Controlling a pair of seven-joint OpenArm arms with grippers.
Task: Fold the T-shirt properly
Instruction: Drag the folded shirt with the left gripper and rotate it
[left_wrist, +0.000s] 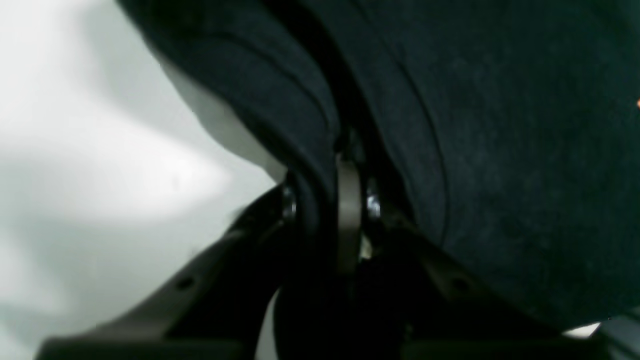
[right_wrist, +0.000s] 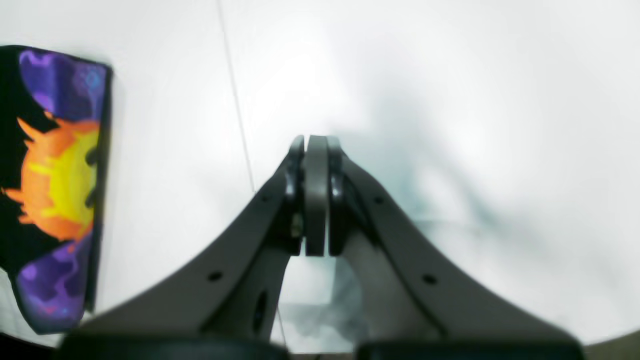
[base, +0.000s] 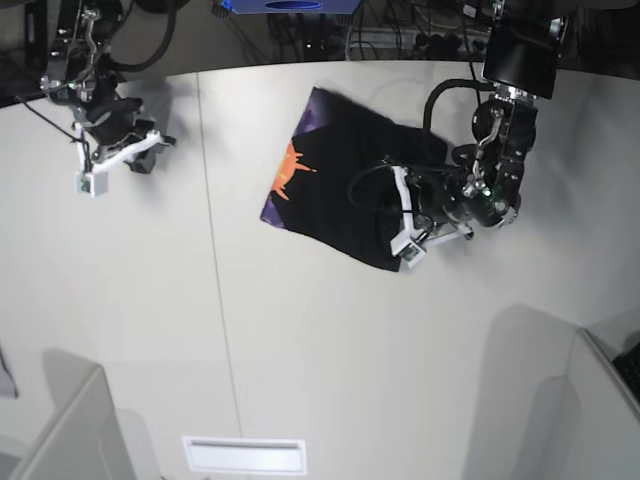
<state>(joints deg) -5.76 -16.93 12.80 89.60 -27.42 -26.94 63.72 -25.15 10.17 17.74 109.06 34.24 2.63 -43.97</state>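
Observation:
The black T-shirt (base: 340, 200) lies partly folded in the middle of the white table (base: 300, 350), with its purple and orange print showing along its left edge. My left gripper (base: 392, 215) holds the shirt's right side. In the left wrist view it (left_wrist: 345, 170) is shut on a fold of the black cloth (left_wrist: 500, 150). My right gripper (base: 150, 150) is at the table's far left, well apart from the shirt. In the right wrist view it (right_wrist: 316, 145) is shut and empty above bare table, and the print (right_wrist: 55, 185) shows at the left edge.
A thin seam (base: 215, 250) runs across the table left of the shirt. Grey partitions stand at the front left (base: 60, 420) and front right (base: 560, 400). A white slotted plate (base: 245, 455) lies at the front edge. Cables and equipment (base: 400, 30) line the back.

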